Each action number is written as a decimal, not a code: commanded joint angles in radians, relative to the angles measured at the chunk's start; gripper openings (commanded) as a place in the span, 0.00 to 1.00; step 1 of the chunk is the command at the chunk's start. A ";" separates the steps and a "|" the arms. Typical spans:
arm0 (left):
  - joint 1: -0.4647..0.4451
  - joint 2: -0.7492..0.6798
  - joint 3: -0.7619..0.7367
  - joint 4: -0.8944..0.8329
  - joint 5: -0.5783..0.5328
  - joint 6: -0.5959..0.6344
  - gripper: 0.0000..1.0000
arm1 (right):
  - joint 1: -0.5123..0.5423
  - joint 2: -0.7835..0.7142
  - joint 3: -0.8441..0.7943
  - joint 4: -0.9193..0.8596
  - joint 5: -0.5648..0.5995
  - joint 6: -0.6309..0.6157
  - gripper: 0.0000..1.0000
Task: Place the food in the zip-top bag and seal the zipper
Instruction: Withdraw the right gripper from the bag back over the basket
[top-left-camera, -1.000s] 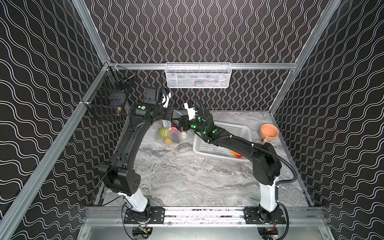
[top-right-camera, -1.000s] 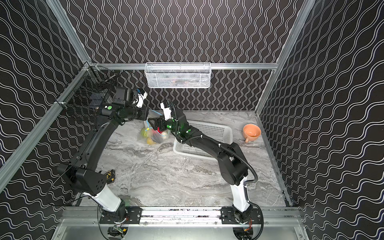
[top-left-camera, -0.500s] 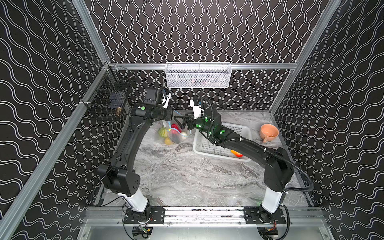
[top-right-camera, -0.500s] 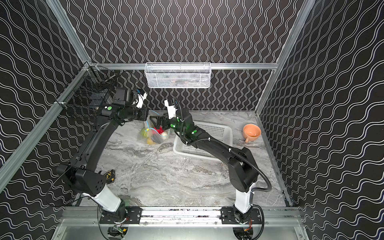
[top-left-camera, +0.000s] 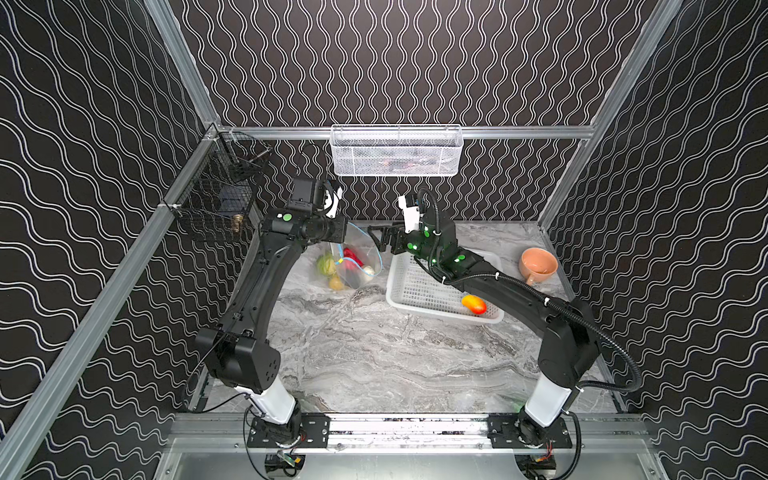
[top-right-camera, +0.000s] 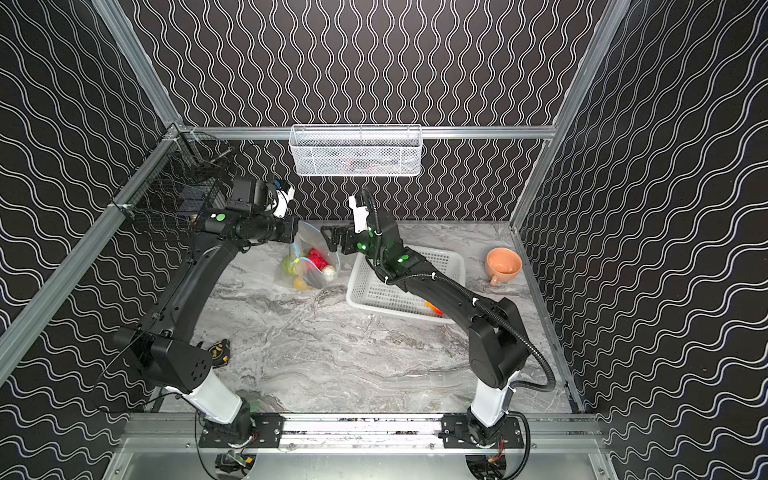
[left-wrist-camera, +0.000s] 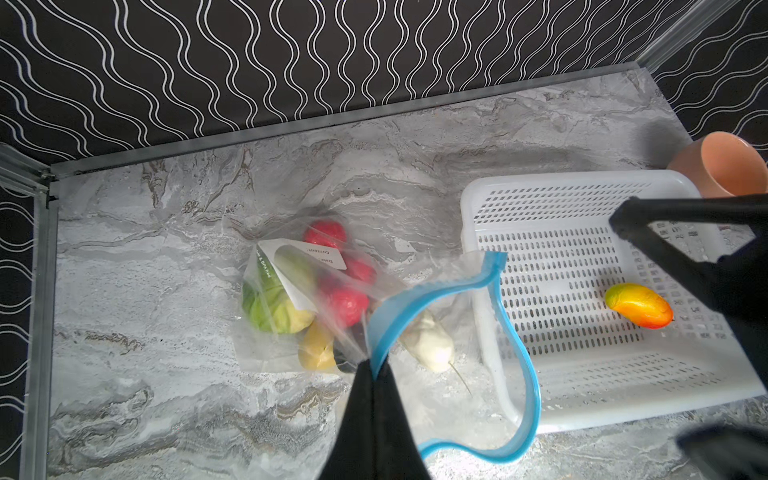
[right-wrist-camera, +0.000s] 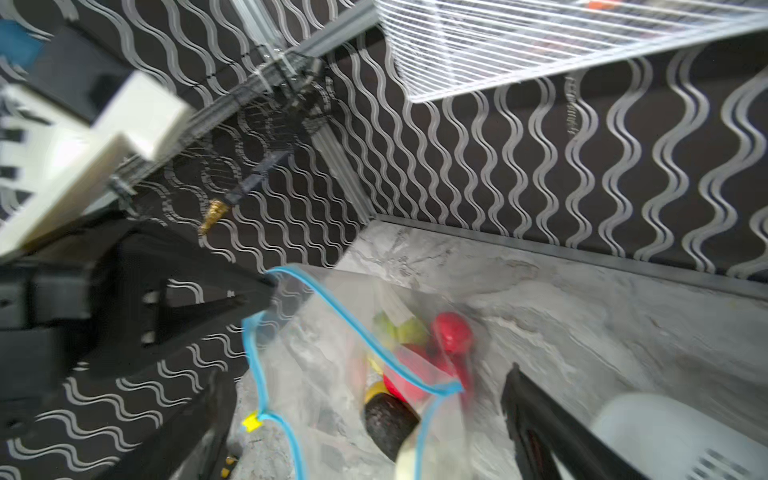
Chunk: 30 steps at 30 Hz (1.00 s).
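The large clear zip-top bag (top-left-camera: 360, 257) hangs near the grey marble table's (top-left-camera: 374, 353) back edge, left of centre. The left hand (left-wrist-camera: 371, 372) pinches its light-blue zipper strip (left-wrist-camera: 419, 297), likely to keep the mouth gaping for loading. A ribbed green toy melon (left-wrist-camera: 266, 303), red strawberries (left-wrist-camera: 347, 305), yellow lemon (left-wrist-camera: 316, 349) and white radish (left-wrist-camera: 428, 345) lie inside. The orange-yellow toy mango (left-wrist-camera: 639, 305) lies in the white perforated plastic basket (left-wrist-camera: 540, 183). The right hand (top-left-camera: 374, 239), spread and empty, hovers beside the mouth. The bag's white label (left-wrist-camera: 309, 253) reads "Date", "Content", "BPA free".

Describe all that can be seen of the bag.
The bag is clear, thin, crumpled plastic with a white label and a blue strip round its mouth, which gapes open. Its bottom lies on the table with toy food inside. The left gripper pinches the mouth edge and holds it up.
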 joint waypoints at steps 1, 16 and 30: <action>0.001 0.012 0.018 0.020 0.009 -0.009 0.00 | -0.031 -0.014 0.016 -0.085 0.058 0.018 0.99; -0.001 0.049 0.029 0.019 0.019 -0.026 0.00 | -0.140 -0.017 0.058 -0.331 0.198 0.146 0.99; -0.002 0.032 -0.001 0.032 0.003 -0.020 0.00 | -0.144 0.026 0.130 -0.556 0.307 0.089 0.99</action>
